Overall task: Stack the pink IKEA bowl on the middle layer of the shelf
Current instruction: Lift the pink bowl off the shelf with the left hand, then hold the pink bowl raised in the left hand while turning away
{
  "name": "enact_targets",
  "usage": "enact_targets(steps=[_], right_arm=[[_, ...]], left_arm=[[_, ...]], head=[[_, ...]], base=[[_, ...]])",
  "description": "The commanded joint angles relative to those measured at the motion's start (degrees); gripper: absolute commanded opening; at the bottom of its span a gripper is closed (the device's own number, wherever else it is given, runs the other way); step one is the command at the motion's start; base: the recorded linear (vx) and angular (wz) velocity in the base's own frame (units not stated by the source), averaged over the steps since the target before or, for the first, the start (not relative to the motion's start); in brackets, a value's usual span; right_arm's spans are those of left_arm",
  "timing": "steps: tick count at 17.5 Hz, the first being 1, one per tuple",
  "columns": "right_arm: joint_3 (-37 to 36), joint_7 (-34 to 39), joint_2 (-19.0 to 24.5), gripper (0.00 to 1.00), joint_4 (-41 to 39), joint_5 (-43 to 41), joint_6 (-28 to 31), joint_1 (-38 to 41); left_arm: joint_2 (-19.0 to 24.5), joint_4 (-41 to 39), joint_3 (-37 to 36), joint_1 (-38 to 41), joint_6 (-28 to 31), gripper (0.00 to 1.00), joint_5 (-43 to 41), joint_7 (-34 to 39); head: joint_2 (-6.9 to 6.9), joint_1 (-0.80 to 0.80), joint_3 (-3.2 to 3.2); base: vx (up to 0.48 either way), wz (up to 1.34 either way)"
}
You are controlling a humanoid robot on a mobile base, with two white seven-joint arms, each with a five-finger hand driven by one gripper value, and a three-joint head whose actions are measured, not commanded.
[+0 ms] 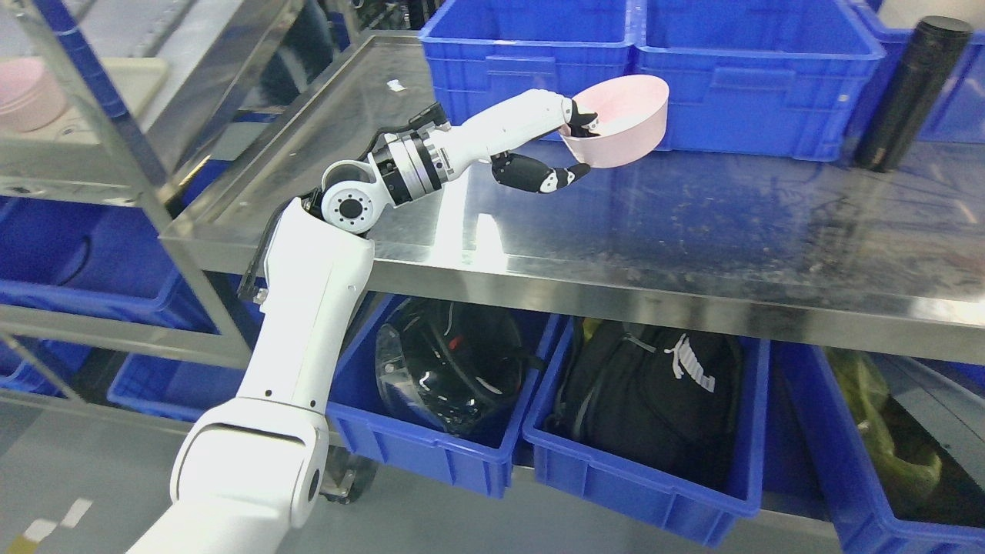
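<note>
The smooth, round pale pink plastic bowl [619, 123] is held above the steel tabletop [692, 223], clear of its surface, toward the far side and just in front of the blue bins; it tilts so its open mouth faces up and to the left, showing a lighter pink inside; the left hand [565, 146] grips its left rim, a dark finger hooked over the edge and into the bowl, others curled beneath its base.

bowl [627, 123] above the steel table [692, 223], crates [646, 69] behind it, flask [912, 92] to its right.
</note>
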Motion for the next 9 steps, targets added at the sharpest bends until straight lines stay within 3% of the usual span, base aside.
enact_targets(steps=[1,9], right_arm=[[0.0,0.1,-1.0,1.0,-1.0,0.0,0.0,0.3],[0.0,0.1,-1.0,1.0,-1.0,0.0,0.0,0.2]], left_arm=[[0.9,-13.5,3.8,4.8,0.0,0.0,1.2,0.1],[0.9,-15.2,3.9,5.0,0.0,0.0,1.2,0.0]], head=[[0.0,0.0,0.0],[0.02,0.0,0.0]], base=[[-0.063,0.69],[-0.034,0.91]])
